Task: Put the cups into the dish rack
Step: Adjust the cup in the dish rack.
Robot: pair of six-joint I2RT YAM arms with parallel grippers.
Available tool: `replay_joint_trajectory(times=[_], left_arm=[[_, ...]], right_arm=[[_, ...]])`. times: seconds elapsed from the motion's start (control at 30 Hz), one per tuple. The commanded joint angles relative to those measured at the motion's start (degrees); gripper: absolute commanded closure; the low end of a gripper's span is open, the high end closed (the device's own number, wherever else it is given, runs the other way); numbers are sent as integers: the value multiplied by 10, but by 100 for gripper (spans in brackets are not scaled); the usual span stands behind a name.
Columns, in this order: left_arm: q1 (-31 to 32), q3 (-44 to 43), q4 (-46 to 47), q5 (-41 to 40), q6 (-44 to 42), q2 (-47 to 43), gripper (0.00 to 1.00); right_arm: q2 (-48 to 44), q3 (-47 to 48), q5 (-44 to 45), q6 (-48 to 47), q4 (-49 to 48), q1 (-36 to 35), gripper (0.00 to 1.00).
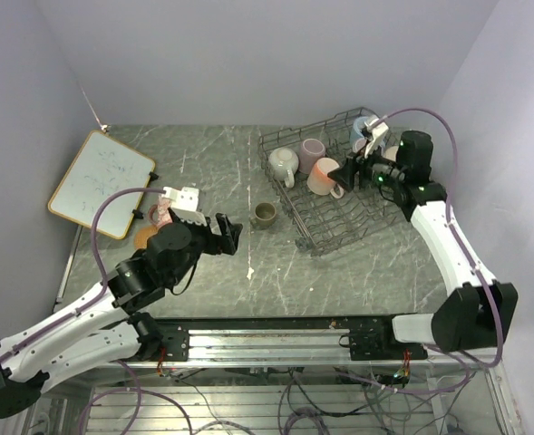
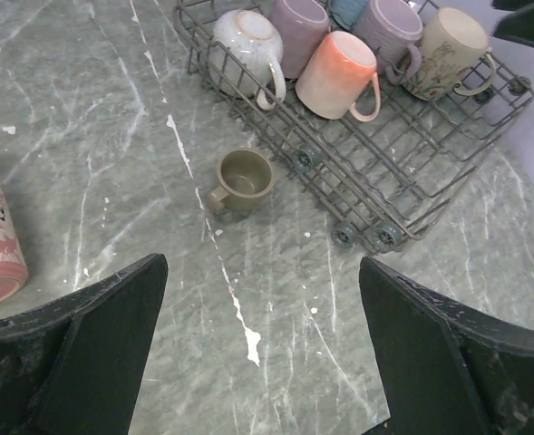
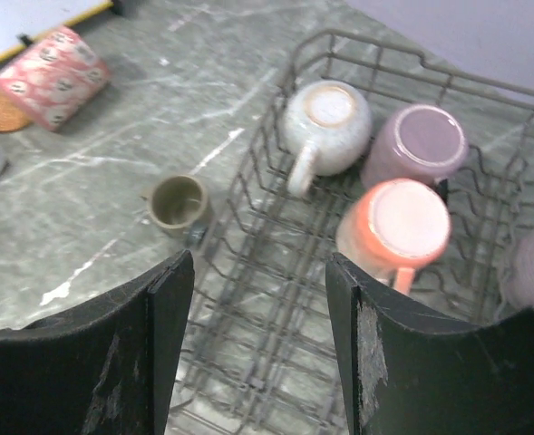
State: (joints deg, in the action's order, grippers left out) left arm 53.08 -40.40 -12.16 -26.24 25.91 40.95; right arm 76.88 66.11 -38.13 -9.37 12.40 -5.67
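Note:
The grey wire dish rack [image 1: 314, 243] stands at the right of the table. Cups rest in it upside down: a cream one [image 1: 283, 163], a mauve one [image 1: 313, 150], a peach one [image 1: 324, 176] and others behind. A small olive-brown cup [image 1: 265, 214] stands upright on the table just left of the rack. A pink printed cup [image 1: 161, 214] lies on its side at the left. My left gripper [image 1: 233, 234] is open and empty, high over the table, short of the olive cup [image 2: 244, 177]. My right gripper [image 1: 346, 172] hovers open over the rack floor [image 3: 276, 299], beside the peach cup [image 3: 398, 227].
A wood-framed whiteboard [image 1: 101, 183] lies at the far left. A round cork coaster [image 1: 146, 237] sits next to the pink cup. The rack's near corner has small wheels [image 2: 344, 234]. Walls close in the table at the back and both sides.

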Motion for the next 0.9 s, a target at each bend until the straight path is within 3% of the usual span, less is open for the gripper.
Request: replay_joint_trajectory(times=[0.0, 0.33, 0.53, 0.63, 0.87], left_arm=[[-2, -34, -18, -34, -30, 23, 3], [-3, -98, -58, -41, -70, 110, 3], [-26, -170, -150, -78, -74, 167, 3], [-67, -198, -175, -54, -75, 186, 3], [-247, -197, -150, 62, -69, 189, 3]], right_arm=[[-54, -28, -79, 41, -6, 3, 41], [-154, -127, -165, 83, -109, 4, 36], [-178, -174, -194, 85, -141, 7, 34], [-180, -184, -200, 86, -147, 8, 34], [-192, -191, -199, 92, -151, 9, 34]])
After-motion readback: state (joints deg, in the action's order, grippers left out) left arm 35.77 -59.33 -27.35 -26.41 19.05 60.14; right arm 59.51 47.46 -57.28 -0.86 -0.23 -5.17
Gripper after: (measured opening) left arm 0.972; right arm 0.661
